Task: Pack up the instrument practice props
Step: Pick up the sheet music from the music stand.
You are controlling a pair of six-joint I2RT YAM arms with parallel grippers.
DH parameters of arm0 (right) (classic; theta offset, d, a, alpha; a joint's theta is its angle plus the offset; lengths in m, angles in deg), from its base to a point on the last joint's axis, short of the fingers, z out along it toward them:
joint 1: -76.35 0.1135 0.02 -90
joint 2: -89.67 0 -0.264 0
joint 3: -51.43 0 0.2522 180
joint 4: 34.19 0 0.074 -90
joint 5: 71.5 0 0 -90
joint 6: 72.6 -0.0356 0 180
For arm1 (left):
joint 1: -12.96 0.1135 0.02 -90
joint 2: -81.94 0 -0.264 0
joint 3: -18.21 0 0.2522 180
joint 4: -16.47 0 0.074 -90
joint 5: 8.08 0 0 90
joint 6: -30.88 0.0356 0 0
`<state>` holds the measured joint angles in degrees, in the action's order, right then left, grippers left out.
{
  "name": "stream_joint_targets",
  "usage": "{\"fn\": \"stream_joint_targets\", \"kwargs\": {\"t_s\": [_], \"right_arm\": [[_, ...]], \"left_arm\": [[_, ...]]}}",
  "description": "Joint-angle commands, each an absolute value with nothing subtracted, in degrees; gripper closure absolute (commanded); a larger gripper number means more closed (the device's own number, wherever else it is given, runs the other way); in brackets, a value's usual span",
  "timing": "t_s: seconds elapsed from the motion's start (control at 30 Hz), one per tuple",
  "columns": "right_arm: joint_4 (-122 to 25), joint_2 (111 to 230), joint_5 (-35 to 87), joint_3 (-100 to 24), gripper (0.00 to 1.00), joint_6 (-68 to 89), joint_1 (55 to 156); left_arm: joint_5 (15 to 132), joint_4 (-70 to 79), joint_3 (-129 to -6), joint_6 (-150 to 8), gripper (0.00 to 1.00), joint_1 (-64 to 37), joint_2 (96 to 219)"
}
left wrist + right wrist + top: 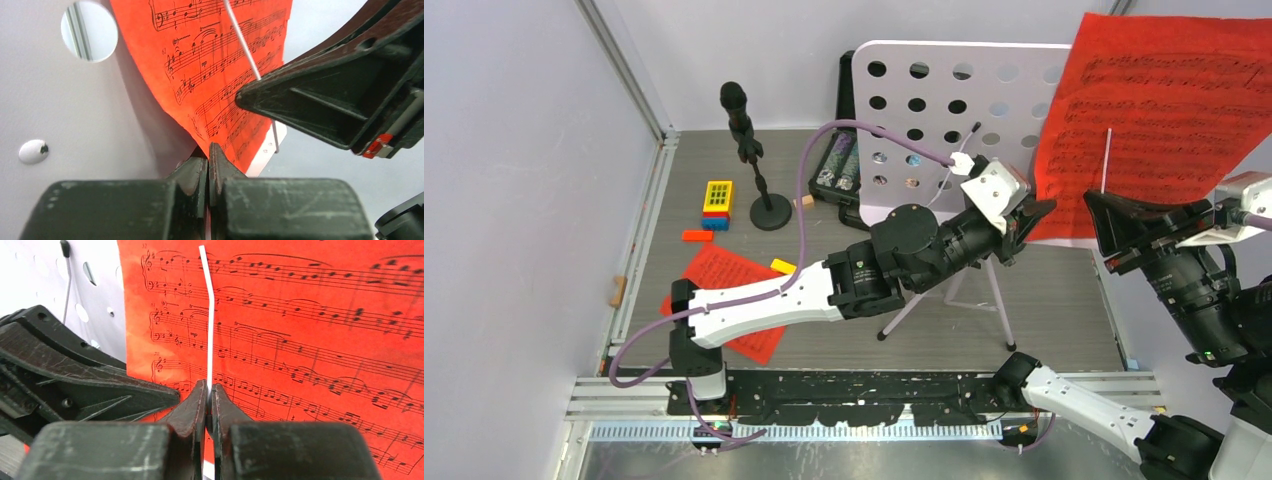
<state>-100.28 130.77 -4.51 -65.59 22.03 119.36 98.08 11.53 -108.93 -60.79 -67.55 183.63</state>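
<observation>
1. Progress so far looks slight to us: nothing in view has been packed away yet.
2. The large white hole-punched music rack stands upright on its silver tripod legs at the back of the table. A red printed sheet-music page leans against its right side.
3. Our left gripper is clenched, its jaws pressed together at the bottom corner of that page. We read this as a pinch on the paper, though the contact itself is hidden between the jaws.
4. Our right gripper is clenched on a thin white wire retainer that runs up across the front of the page.
5. A second red page lies flat on the table near the left arm's base, with neither gripper near it.
6. One black microphone on a round-based black pole stands at the back left. We cannot find the other one.
7. By our judgement, what is left is to free the page from the rack, collect both pages, deal with the rack and gather the microphones. The black chip case and the yellow and blue toy blocks are not part of the job.
</observation>
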Motion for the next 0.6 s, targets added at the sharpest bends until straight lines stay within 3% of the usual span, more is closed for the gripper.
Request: {"fn": "stream_joint_targets", "kwargs": {"t_s": [0.0,0.57], "right_arm": [[-96.98,127.48,-0.27,-61.2,0.91,24.78,119.24],[-92.68,124.56,-5.67,-57.58,0.95,25.4,119.23]], "left_arm": [[100.16,14.72,-106.4,-60.7,1.0,-67.42,179.08],[98.36,15.0,-99.88,-59.38,1.0,-67.98,170.69]]}}
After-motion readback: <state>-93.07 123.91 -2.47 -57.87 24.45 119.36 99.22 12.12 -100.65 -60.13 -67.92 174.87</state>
